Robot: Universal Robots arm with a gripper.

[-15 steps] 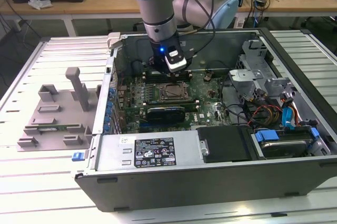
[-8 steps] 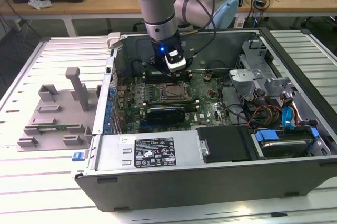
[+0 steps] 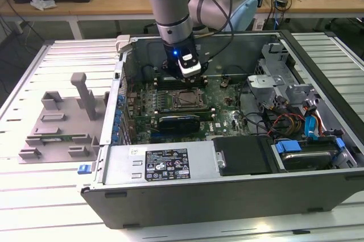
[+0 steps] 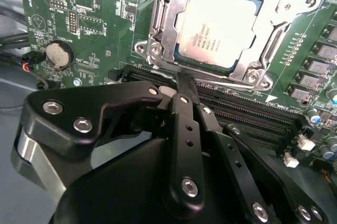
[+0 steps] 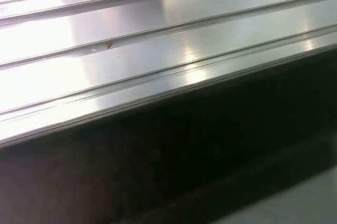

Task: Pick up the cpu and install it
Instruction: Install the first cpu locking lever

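Cpu (image 4: pixel 218 24), one, lying in one metal-framed socket (image 4: pixel 158 27), one pincer (image 4: pixel 183 81) clenched empty, near it.

cpu (image 4: pixel 218 24) | silver-grey square, printed top | flat, seated in motherboard socket frame

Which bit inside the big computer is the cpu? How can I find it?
Look into the open computer case at the green motherboard. Near its middle sits a metal frame, and the cpu lies flat inside it. It is the only shiny silver square there; the long black slots beside it are dark and thin.
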